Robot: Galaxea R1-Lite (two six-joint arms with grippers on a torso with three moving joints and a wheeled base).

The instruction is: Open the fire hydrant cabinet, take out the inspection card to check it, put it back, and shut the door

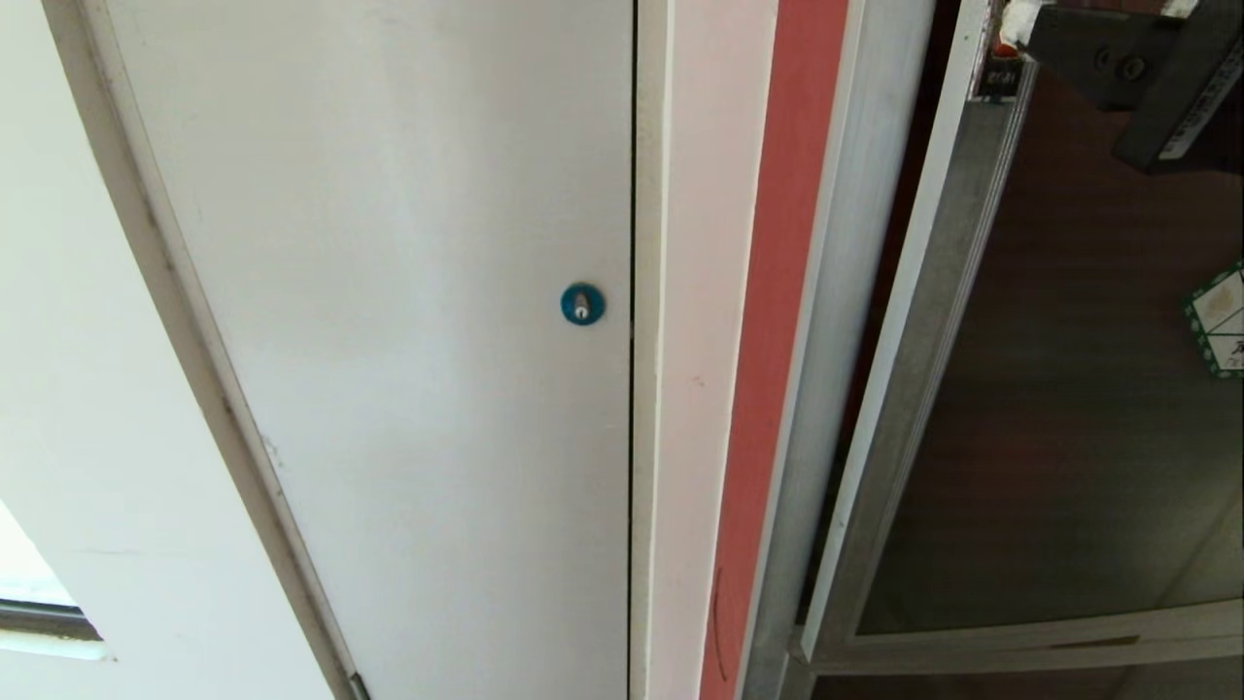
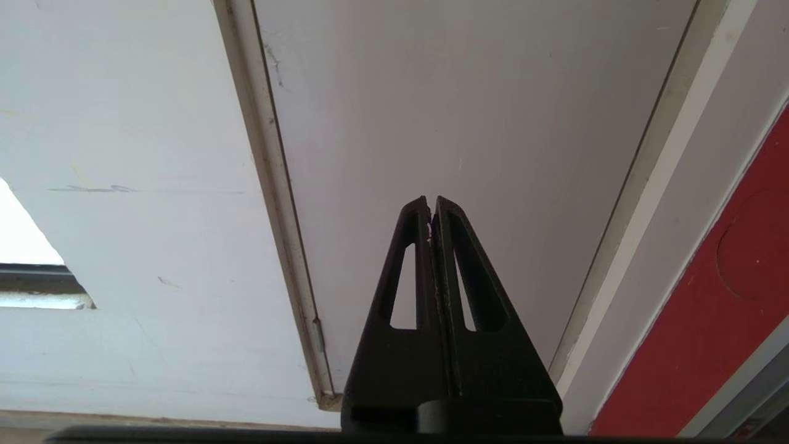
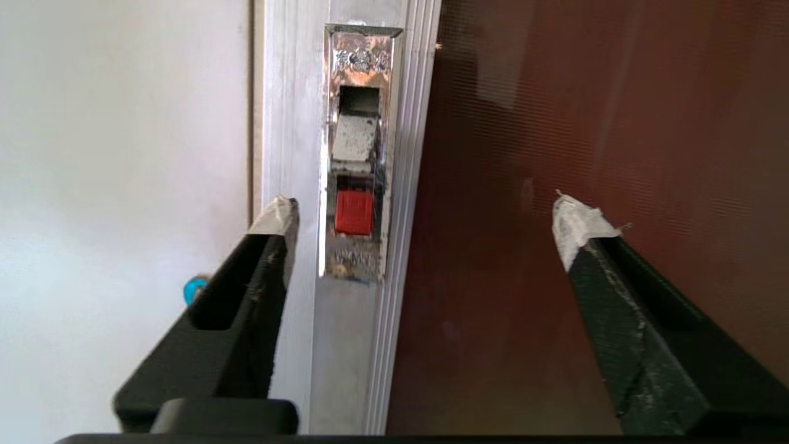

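Note:
The fire hydrant cabinet shows as a silver frame (image 1: 826, 321) beside a red edge strip (image 1: 777, 292). Its door (image 1: 1088, 389) is dark tinted glass in a silver frame, with a green-bordered card (image 1: 1220, 316). A dark gap runs between door and cabinet frame. My right gripper (image 3: 425, 213) is open in front of the door edge and holds nothing. One taped fingertip (image 3: 280, 213) is beside the small red latch (image 3: 354, 211), the other (image 3: 576, 222) is before the glass. The right arm (image 1: 1157, 87) enters at the head view's upper right. The inspection card is partly in view.
A plain white door (image 1: 389, 340) with a blue round lock (image 1: 582, 304) fills the left of the head view. My left gripper (image 2: 431, 206) is parked and shut in front of that white door. A window ledge (image 1: 39, 622) shows at the far left.

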